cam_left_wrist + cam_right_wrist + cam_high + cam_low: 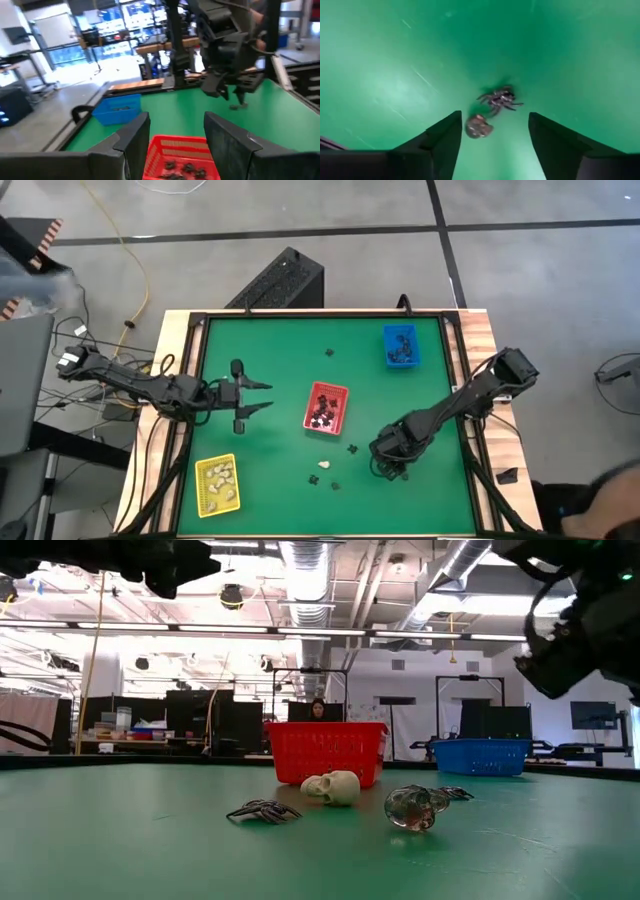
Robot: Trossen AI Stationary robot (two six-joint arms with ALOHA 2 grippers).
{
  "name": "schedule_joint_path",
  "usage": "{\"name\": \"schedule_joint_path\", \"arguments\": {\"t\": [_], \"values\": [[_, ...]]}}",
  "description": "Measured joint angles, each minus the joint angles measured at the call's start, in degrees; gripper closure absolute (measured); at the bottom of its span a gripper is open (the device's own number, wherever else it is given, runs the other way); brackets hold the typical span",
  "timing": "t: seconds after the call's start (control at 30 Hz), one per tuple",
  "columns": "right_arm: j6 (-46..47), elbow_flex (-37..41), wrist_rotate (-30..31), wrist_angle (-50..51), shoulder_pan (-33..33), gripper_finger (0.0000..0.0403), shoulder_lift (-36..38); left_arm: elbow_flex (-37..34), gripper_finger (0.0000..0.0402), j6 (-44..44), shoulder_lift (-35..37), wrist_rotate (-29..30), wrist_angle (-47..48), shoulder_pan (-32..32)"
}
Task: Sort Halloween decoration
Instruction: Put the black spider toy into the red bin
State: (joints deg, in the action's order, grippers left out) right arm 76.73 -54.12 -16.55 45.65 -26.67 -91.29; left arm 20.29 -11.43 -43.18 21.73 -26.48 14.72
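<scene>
Small Halloween decoration pieces lie on the green mat: a cream skull (333, 787), a black spider (263, 811) and a clear brownish skull lump (415, 807). More lie in the red tray (326, 407), the yellow tray (217, 483) and the blue tray (401, 346). My right gripper (492, 135) points down and is open above the mat near its front right. The brownish lump (479, 126) lies on the mat between its fingers, with a black spider (499, 98) just beyond. My left gripper (255, 395) is open and level, left of the red tray (180, 155).
A lone black piece (329, 352) lies at the far middle of the mat. A cream piece (324, 465) and dark pieces (335, 485) lie between the red tray and the mat's front edge. A raised dark frame (320, 314) borders the mat.
</scene>
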Motion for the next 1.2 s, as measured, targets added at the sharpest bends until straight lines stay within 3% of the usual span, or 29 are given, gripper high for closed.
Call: {"name": "schedule_joint_path", "arguments": {"t": [0.53, 1.2], "values": [[3.49, 2.12, 3.73, -2.69, -0.99, 0.0131, 0.07, 0.0, 0.0223, 5.69, -0.04, -6.37, 3.89, 0.02], [10.46, 5.79, 6.08, -9.02, -2.5, 0.0131, 0.21, 0.0, 0.0223, 5.87, -0.04, -6.43, 3.54, 0.02]]}}
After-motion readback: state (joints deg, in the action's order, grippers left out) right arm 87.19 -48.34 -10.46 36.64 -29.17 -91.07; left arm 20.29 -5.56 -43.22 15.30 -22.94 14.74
